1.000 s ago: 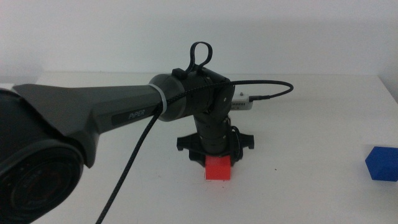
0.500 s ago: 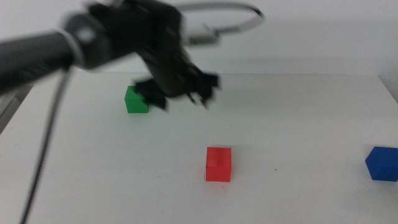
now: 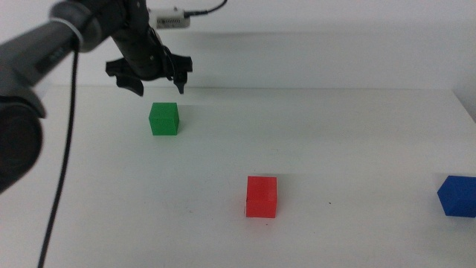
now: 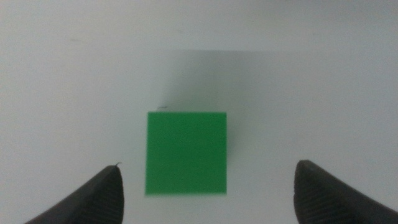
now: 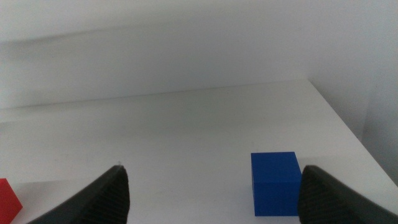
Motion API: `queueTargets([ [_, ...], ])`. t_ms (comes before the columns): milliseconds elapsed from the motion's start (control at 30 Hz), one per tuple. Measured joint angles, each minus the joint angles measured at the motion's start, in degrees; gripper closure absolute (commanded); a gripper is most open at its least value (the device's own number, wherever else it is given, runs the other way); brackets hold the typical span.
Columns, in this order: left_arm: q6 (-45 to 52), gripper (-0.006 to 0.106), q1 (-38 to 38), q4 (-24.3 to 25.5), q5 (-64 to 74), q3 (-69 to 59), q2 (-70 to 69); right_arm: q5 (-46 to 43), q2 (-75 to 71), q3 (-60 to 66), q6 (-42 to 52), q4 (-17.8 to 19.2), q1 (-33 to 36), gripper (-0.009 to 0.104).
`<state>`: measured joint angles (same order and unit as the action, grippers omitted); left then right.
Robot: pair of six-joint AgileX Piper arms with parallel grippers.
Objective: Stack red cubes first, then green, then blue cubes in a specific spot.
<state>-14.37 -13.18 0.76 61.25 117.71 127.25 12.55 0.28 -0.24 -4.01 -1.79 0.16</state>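
A: We are looking at the left end effector (image 3: 155, 80) hovering at the far left of the table (image 3: 357, 134), just above and behind the green cube (image 3: 164, 118), and it is not touching it.

B: And from the left wrist view we are seeing its jaws standing wide apart, with the green cube (image 4: 186, 153) sitting between them on the white surface, a clear gap on either side. Nothing is being held.

A: The red cube (image 3: 261, 196) is resting by itself near the middle of the table, toward the near side, well apart from the green one. Nothing is lying on top of it.

B: We are finding the blue cube (image 3: 456, 196) at the near right, close to the table's right edge, also alone and flat on the surface.

A: The right arm is staying out of the middle view. Its own camera is showing the right end effector (image 5: 211, 186) with its jaws spread apart and empty.

B: In that same view the blue cube (image 5: 276, 183) is sitting between the jaw tips, nearer one of them, and a corner of the red cube (image 5: 7, 198) is peeking in at the picture's edge.
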Motion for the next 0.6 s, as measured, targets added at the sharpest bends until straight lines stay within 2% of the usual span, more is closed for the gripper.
queueTargets([
  [200,1.8,0.007,0.23,-1.43,0.0,2.53,6.89,0.0,0.0,0.0,0.0,0.0,0.0,0.002],
  [333,2.11,0.015,0.33,-1.43,-0.11,2.65,8.64,0.0,0.0,0.0,0.0,0.0,0.0,0.002],
  [467,2.22,0.03,0.44,-1.29,-0.23,2.73,9.39,0.0,0.0,0.0,0.0,0.0,0.0,0.002],
  [533,2.22,0.043,0.55,-1.29,-0.33,2.73,9.5,0.0,0.0,0.0,0.0,0.0,0.0,0.002],
  [600,2.22,0.06,0.55,-1.29,-0.46,2.73,9.5,0.0,0.0,0.0,0.0,0.0,0.0,0.002],
])
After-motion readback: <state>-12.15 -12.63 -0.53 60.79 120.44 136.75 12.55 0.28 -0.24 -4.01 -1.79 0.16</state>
